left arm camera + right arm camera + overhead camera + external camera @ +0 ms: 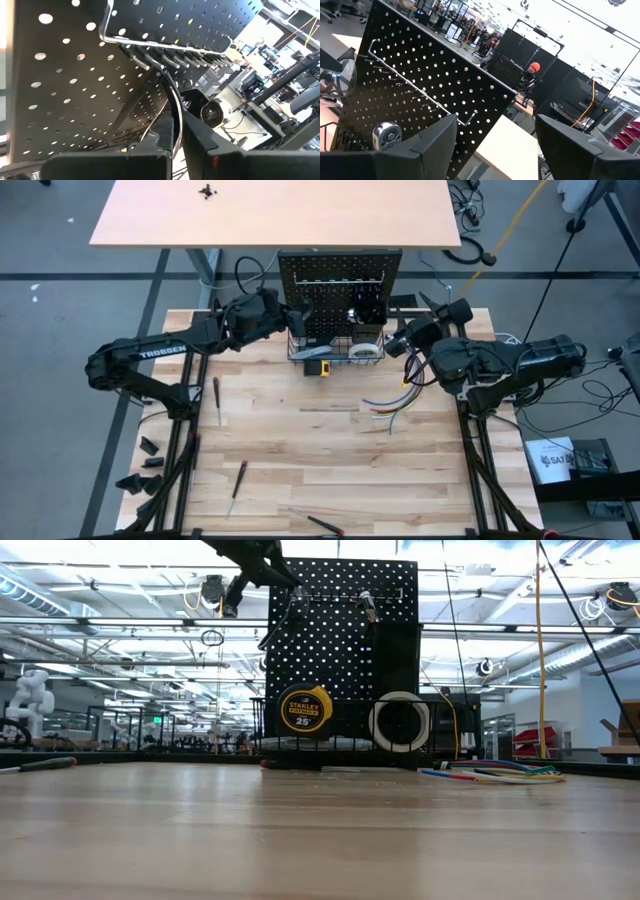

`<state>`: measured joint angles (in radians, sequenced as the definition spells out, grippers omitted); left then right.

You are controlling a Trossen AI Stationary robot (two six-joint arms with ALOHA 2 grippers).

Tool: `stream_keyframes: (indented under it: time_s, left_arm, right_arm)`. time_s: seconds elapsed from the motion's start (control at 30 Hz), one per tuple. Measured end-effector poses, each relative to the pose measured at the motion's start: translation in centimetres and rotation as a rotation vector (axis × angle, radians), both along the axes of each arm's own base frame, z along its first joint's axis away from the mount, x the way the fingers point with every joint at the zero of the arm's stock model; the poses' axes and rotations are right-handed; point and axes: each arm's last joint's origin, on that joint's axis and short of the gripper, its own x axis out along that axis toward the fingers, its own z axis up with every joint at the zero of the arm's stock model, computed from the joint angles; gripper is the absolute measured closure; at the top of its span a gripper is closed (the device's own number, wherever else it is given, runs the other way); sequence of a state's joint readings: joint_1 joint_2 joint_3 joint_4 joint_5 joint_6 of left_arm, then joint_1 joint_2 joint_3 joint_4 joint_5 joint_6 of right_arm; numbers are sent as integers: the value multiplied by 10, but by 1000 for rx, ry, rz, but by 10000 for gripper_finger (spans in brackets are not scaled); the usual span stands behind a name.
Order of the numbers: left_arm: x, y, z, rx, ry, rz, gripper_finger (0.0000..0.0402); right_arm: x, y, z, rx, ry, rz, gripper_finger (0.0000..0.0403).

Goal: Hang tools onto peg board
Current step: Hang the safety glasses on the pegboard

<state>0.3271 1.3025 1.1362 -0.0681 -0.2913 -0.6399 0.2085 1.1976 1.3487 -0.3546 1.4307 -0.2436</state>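
The left pincer (292, 317) is pressed together on a thin silver tool (172, 107), a curved metal edge that runs up between its fingers toward the row of hooks (175, 57) on the peg board (340, 290); what kind of tool it is cannot be told. The tool's long axis points from the pincer up at the board face, its tip just below the hook rail.

The right pincer (495, 145) is spread wide and holds nothing, close to the peg board's right edge and facing its perforated face.

The peg board stands upright at the far edge of the wooden surface (330, 450). At its foot, the yellow tape measure (305, 708) and the white tape roll (400, 722) sit side by side at the wire basket (335, 348).

Three screwdrivers lie flat on the surface, well apart from the board: one (217, 392) near the left arm's base, lengthwise toward the board; one (238, 483) farther forward, slightly tilted; one (322, 524) at the near edge, lying diagonally. A bundle of coloured wires (385, 405) lies right of centre.
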Motion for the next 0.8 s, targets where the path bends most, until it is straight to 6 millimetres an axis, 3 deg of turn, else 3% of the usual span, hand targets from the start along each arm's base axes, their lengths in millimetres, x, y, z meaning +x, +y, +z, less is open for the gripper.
stream_keyframes:
  time_s: [0.8]
  left_arm:
    - [-4, 11, 1, 23, 3, 34, 382]
  right_arm:
    - [-2, 0, -8, 10, 17, -3, 140]
